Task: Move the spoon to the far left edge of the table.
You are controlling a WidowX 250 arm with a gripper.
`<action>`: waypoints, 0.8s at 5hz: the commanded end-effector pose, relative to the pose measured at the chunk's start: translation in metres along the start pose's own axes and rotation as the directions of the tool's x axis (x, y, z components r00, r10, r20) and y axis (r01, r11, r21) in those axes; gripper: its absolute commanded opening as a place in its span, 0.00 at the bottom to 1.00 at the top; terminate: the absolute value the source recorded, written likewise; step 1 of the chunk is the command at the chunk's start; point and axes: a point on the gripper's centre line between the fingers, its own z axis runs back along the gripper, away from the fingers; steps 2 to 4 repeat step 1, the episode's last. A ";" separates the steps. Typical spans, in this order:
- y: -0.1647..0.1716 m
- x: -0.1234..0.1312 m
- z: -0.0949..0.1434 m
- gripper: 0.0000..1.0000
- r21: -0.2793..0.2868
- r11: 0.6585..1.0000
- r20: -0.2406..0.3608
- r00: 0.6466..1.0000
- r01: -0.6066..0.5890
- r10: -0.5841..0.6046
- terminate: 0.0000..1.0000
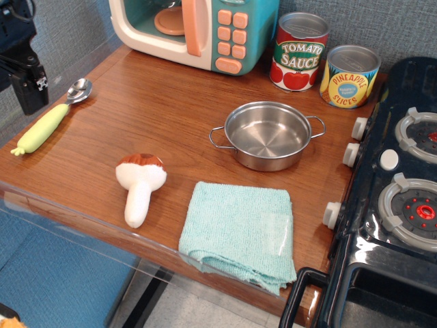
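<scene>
Grey-blue textured wall (382, 20) behind – pale tiled floor (205, 311) below

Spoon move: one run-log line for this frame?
spoon: flat at table far-left edge | gripper: above the spoon, no contact, jaws state unclear | task: placement looks complete
</scene>
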 end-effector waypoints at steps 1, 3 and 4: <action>0.005 0.001 0.020 1.00 0.034 0.999 0.035 0.999 0.001 -0.002 1.00; 0.005 0.001 0.020 1.00 0.034 0.999 0.035 0.999 0.001 -0.002 1.00; 0.005 0.001 0.020 1.00 0.034 0.999 0.035 0.999 0.001 -0.002 1.00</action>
